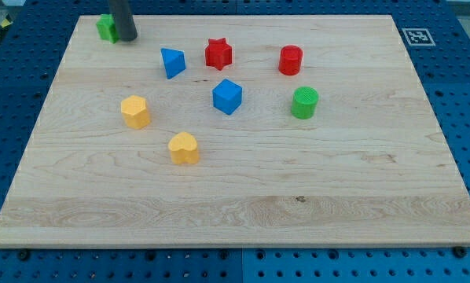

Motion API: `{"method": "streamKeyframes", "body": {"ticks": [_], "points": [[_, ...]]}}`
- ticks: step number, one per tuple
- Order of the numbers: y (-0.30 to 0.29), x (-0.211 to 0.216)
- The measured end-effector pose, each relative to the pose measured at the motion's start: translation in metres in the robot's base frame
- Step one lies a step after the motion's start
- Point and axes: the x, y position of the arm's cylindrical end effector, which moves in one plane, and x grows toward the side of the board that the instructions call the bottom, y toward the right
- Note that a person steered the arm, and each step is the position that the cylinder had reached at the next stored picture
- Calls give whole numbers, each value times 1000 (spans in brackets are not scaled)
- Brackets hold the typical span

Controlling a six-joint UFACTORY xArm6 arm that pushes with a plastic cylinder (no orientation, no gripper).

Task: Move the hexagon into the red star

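Note:
The yellow hexagon (135, 111) lies on the board at the view's left of centre. The red star (218, 53) lies near the view's top, to the upper right of the hexagon, with a blue triangular block (172, 62) between them. My tip (127, 38) stands at the view's top left, touching the right side of a green block (106, 27) whose shape I cannot make out. The tip is well above the hexagon and far to the left of the star.
A blue cube (227, 96) lies below the star. A yellow heart (184, 148) lies below and right of the hexagon. A red cylinder (291, 60) and a green cylinder (304, 103) lie at the right. The wooden board (243, 204) ends near the tip's top edge.

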Motion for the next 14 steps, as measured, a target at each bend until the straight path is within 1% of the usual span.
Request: {"method": "streamKeyframes", "body": {"ticks": [1, 5, 6, 12, 13, 14], "points": [[0, 18], [4, 165], [13, 189], [113, 202], [121, 194], [128, 174]]}}
